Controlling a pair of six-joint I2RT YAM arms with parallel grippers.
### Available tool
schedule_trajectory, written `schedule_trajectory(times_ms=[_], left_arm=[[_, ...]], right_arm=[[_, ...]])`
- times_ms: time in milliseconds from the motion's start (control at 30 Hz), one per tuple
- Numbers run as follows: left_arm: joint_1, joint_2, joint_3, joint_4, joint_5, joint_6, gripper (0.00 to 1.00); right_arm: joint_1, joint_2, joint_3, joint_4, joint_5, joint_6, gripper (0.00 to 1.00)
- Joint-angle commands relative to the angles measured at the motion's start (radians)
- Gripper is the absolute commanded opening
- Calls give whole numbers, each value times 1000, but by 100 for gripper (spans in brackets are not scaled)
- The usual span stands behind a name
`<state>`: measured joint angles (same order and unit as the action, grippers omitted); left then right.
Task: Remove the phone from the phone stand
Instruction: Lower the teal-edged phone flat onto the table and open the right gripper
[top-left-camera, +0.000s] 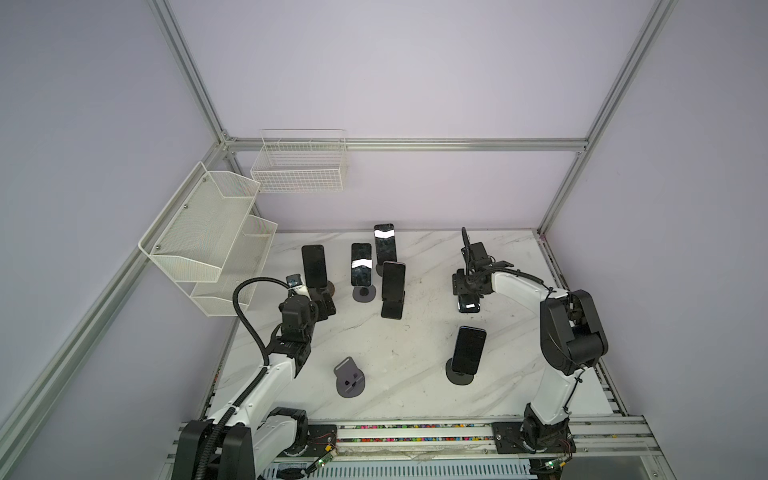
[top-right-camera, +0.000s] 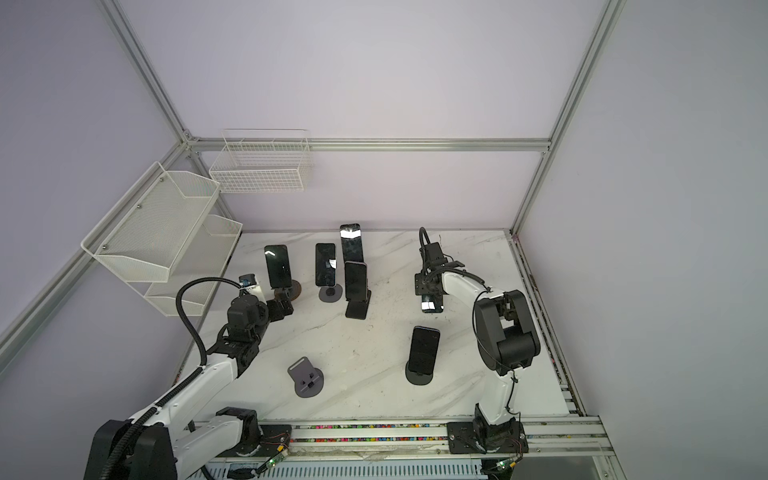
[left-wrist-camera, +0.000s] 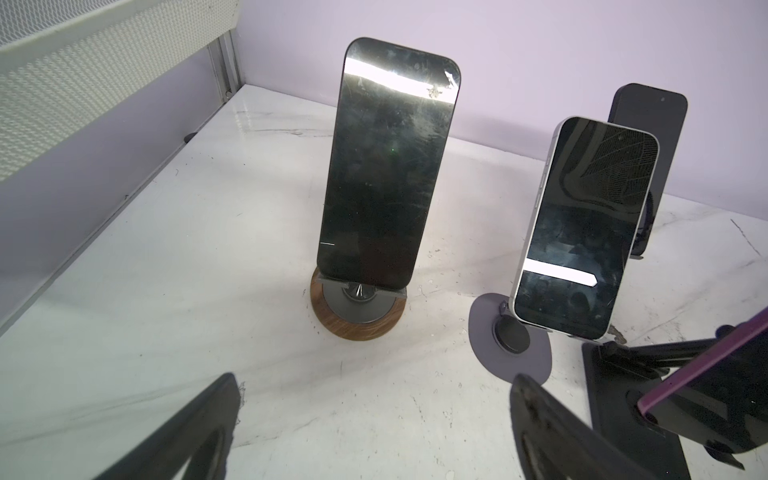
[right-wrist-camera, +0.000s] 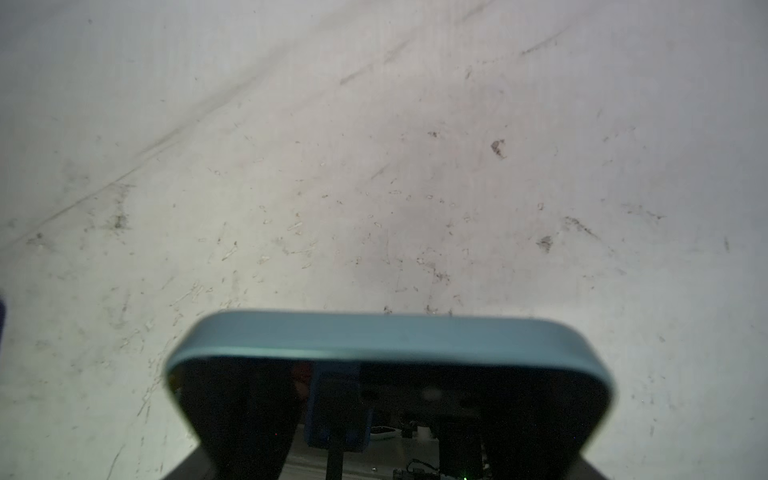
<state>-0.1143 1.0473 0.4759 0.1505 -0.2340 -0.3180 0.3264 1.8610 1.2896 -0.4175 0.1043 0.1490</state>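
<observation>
– Pincers first: how do they stand?
– Right pincer (top-left-camera: 467, 291) is pressed together on the blue phone (right-wrist-camera: 390, 336). It pinches one end, and the free end sticks out past the fingers. In both top views the phone hangs low over the right half of the counter (top-left-camera: 415, 374), its screen catching glare. Whether it touches the marble I cannot tell.
– So it sits on no stand?
– None. The nearest is a black stand (top-left-camera: 460, 376) toward the robot's side. That one carries its own phone (top-left-camera: 468, 349), apart from the held one.
– And the left pincer?
– Left pincer (left-wrist-camera: 374, 380) is spread wide and pinches nothing. It faces a dark phone (left-wrist-camera: 386, 166) propped upright on a wood stand (left-wrist-camera: 357, 324), near but not touching.
– Anything beyond that?
– Just beside it, a silver phone (left-wrist-camera: 582, 232) leans on a grey stand (left-wrist-camera: 486, 332). A rear phone (left-wrist-camera: 646, 124) stands behind, and a purple phone (left-wrist-camera: 702, 374) is close by the pincer. An empty stand (top-left-camera: 349, 380) sits at the front of the counter, between the arms and well apart from both pincers.
</observation>
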Motion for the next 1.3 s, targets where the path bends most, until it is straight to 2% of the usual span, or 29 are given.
schedule_trajectory(times_ms=[0, 100, 433, 767, 1267], left_arm=[[-4, 2, -22, 48, -39, 7, 100], [-4, 5, -17, 32, -85, -16, 99], [-5, 24, -6, 34, -109, -25, 100], [-4, 18, -12, 38, -111, -32, 100], [-4, 2, -14, 17, -111, -32, 99]], right_arm=[[1, 38, -1, 15, 27, -10, 72], [0, 49, -14, 38, 46, -3, 73], [-1, 65, -105, 173, 116, 47, 74], [-3, 125, -84, 171, 114, 43, 78], [-10, 118, -110, 189, 128, 44, 81]])
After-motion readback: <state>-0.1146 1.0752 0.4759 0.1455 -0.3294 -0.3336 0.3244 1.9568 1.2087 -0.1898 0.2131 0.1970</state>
